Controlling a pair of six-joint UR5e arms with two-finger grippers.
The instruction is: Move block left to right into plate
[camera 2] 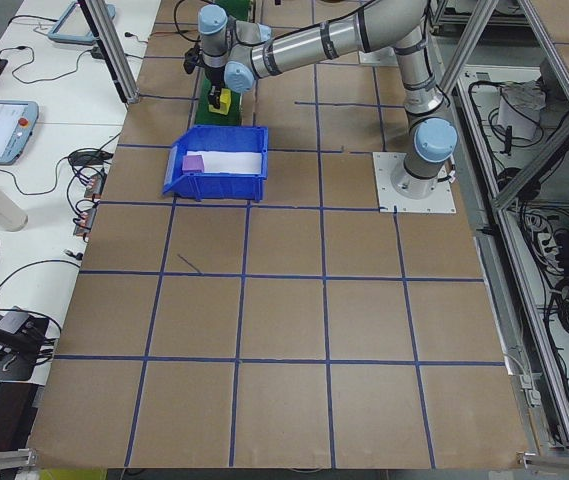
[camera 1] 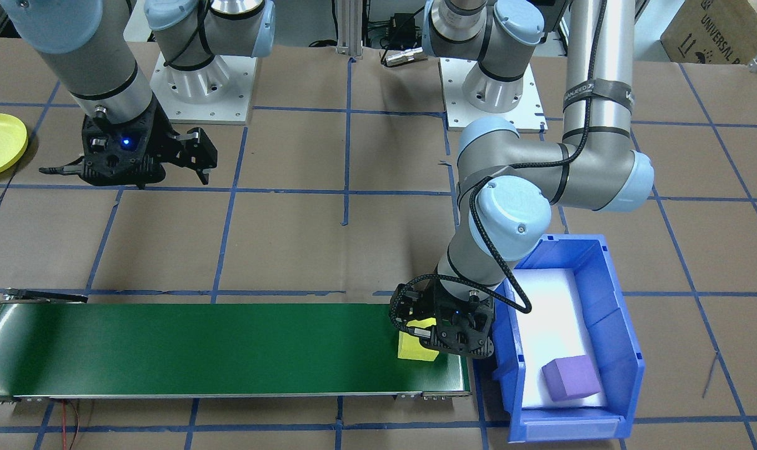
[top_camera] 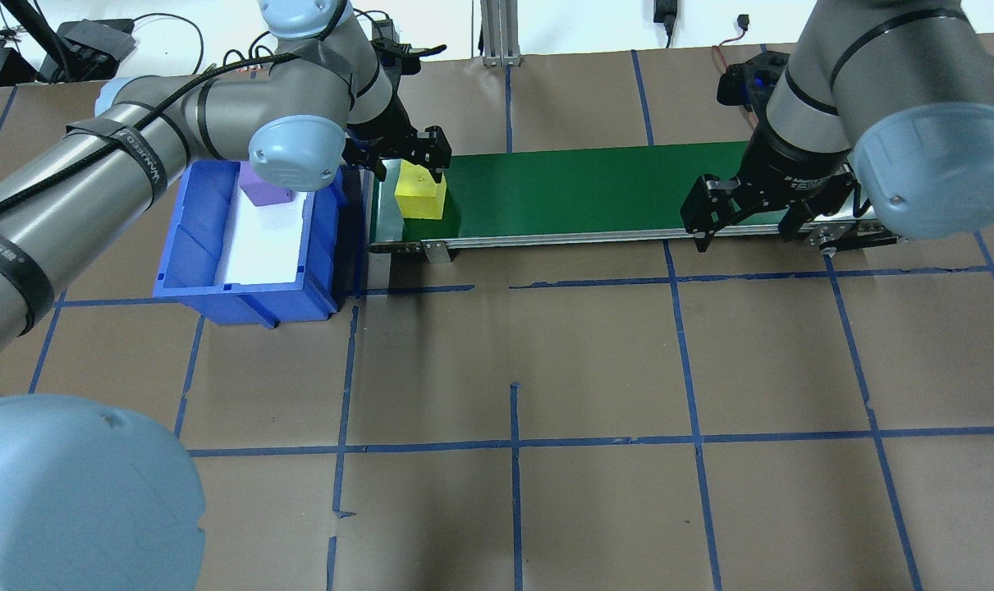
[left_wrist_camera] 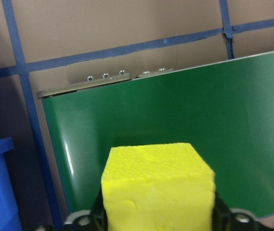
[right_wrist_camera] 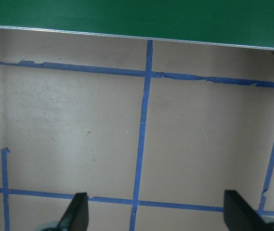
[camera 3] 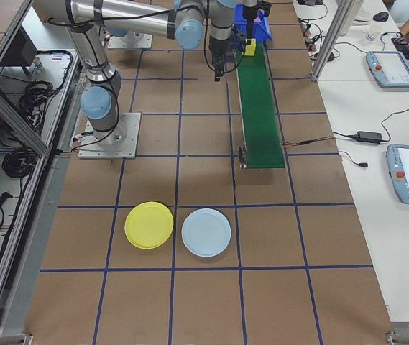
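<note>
While the left gripper (top_camera: 419, 160) sits over the left end of the long green conveyor belt (top_camera: 579, 190), its two black fingers are closed against opposite sides of the yellow foam cube (top_camera: 420, 195). Cube's underside looks at or just above the belt; can't tell which. Left wrist view shows the cube filling the lower centre betw. the fingers, green belt beyond it.

Just left of the belt end is the blue rectangular plastic bin (top_camera: 186, 263) w/ a white liner; a purple foam cube (top_camera: 263, 187) lies at its far end, partly hidden by the left arm.

Right gripper (top_camera: 743, 220) hangs near the belt's right end, on the near side, jaws spread wide, nothing betw. them. Right wrist view: both fingertips (right_wrist_camera: 76, 212) far apart over brown table paper (right_wrist_camera: 79, 134) w/ blue tape lines.

Small round yellow plastic plate (camera 3: 149, 225) lies on the table well beyond the belt's right end, away from both arms. Just beside it, a pale blue round plate (camera 3: 205, 232), apart from it.
</note>
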